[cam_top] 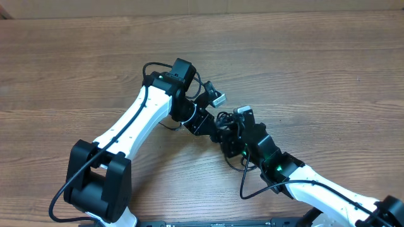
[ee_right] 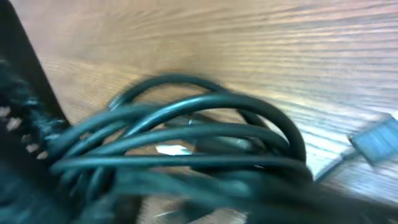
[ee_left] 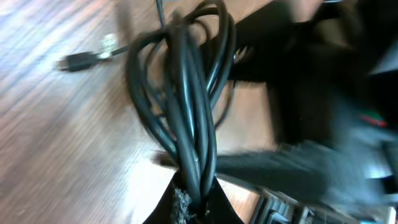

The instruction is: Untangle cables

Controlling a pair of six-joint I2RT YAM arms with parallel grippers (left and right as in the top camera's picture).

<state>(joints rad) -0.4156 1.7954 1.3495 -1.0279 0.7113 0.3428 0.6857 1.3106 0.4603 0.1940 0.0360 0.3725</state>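
The cables (cam_top: pixel 225 118) are a small black tangle at the table's middle, between the two arms. In the left wrist view the looped cords (ee_left: pixel 186 93) run up from my left gripper (ee_left: pixel 196 202), which is shut on the bundle's lower end; a black plug end (ee_left: pixel 78 61) lies on the wood to the left. In the overhead view my left gripper (cam_top: pixel 213 128) meets my right gripper (cam_top: pixel 230 137) at the tangle. In the right wrist view the loops (ee_right: pixel 186 130) fill the lower part of the frame, blurred. They hide the right jaws. A grey plug (ee_right: pixel 373 142) lies at the right.
A light-coloured camera (cam_top: pixel 218 99) sticks out beside the left wrist. The wooden table (cam_top: pixel 315 63) stretches all round. Thick black arm wires run along both arms, one looping on the wood (cam_top: pixel 246 183) by the right arm.
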